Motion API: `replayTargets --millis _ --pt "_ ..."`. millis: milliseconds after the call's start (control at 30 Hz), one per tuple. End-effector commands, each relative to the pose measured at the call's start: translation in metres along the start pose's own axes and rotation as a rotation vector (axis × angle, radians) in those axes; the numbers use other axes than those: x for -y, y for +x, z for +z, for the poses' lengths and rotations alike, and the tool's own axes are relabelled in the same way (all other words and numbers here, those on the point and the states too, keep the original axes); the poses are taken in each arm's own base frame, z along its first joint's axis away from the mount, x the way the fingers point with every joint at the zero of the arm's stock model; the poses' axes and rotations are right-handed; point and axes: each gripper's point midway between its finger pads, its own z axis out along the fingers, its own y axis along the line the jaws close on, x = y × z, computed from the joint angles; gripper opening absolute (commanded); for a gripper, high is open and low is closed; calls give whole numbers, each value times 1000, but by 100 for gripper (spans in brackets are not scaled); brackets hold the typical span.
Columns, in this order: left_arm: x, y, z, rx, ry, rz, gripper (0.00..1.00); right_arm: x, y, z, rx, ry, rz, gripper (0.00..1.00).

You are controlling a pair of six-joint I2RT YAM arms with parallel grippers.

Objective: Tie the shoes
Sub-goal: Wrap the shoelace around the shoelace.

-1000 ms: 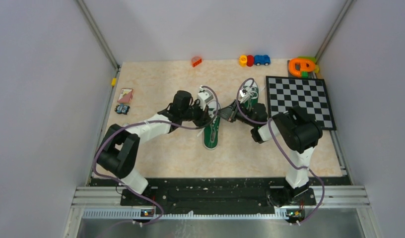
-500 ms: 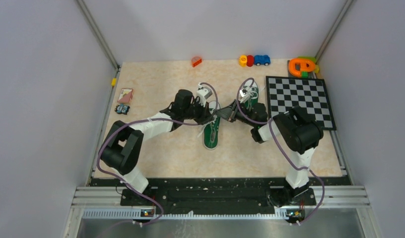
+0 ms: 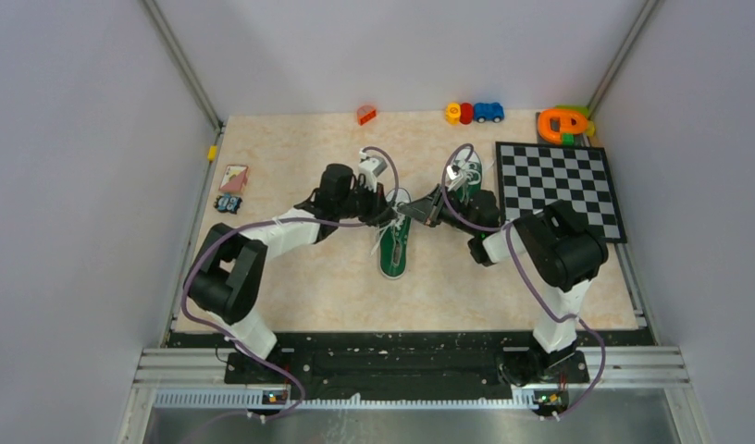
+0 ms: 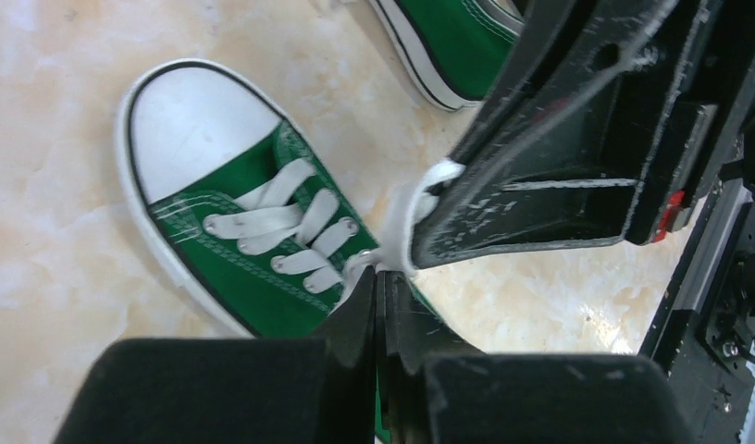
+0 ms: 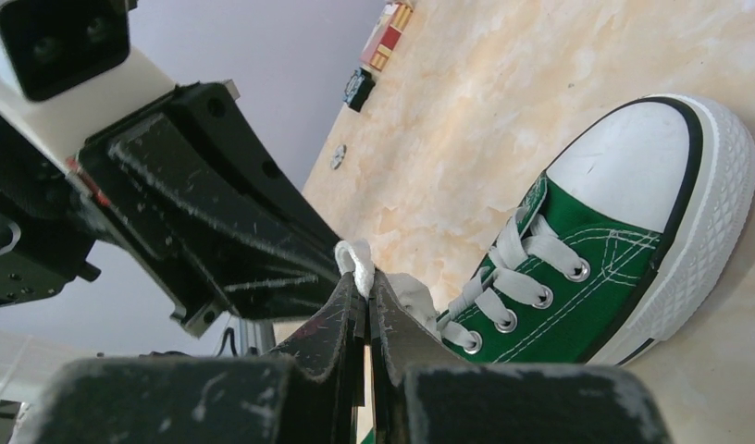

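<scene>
Mid-knot: shoe sits at table centre. Left pincer and right pincer are each clamped on lace, meeting at the shoe's 12 o'clock. Next, likely: left pincer lets go while right keeps hold.

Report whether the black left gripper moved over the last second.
Yes: the black left gripper edged slightly up the view, toward the orange toy brick.

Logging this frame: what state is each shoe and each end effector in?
near shoe: upright on its sole, untied, lace pulled up
far shoe: upright, lacing unclear
left end effector: shut on lace
right end effector: shut on lace
</scene>
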Motion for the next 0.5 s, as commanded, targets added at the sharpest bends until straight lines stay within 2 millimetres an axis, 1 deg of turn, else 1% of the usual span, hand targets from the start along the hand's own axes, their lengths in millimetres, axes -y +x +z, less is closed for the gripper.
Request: replayTargets --millis 0,133,200,267,333,400,433,467 --pt "-8 -27 -24 79 -5 -51 0 -24 -4 0 -5 -64 -71 0" --pt "-25 -29 -40 92 -43 -96 0 -24 -2 -1 -11 -69 -76 0" --pt "-34 -26 -41 70 -70 -112 0 -25 -2 -1 -13 -73 -78 0" --pt "-39 -23 -39 33 -86 -119 1 -25 -1 -1 -17 -74 -75 0" --pt "-38 -23 -36 14 -72 -123 17 -24 0 -1 -19 -74 -73 0" --pt "-30 -24 -36 14 -39 -98 36 -24 -1 -1 -19 -74 -73 0" --pt "-26 -25 -36 23 -32 -71 41 -24 0 -1 -21 -72 -72 0" --pt "-23 -25 -37 32 -28 -38 44 -24 -1 -1 -20 -71 -71 0"
